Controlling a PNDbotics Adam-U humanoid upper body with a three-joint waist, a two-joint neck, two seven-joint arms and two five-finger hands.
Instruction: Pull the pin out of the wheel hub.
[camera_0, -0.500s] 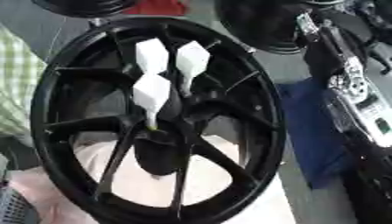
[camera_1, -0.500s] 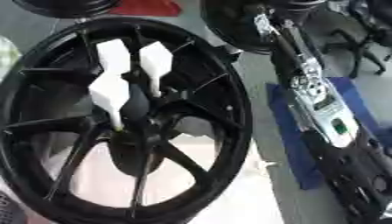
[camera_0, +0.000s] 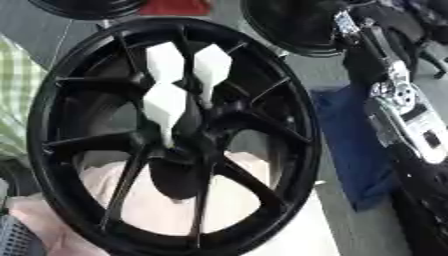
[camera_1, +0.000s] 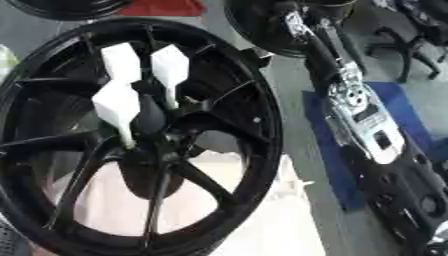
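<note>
1. White cube-headed pieces stand upright in the wheel hub, with nothing between them; the left hand (camera_0: 212, 65) cannot be made out.
2. Black wheel hub (camera_0: 296, 125) lies tilted around those pieces, its dark centre just beside them; the pin cannot be made out there.
3. Pale pink surface (camera_0: 166, 212) shows through the lower spokes.
4. Blue cloth (camera_0: 350, 150) lies just right of the rim.
5. Silver-jointed right arm (camera_1: 354, 107) runs along the right side; its hand cannot be made out.
</note>
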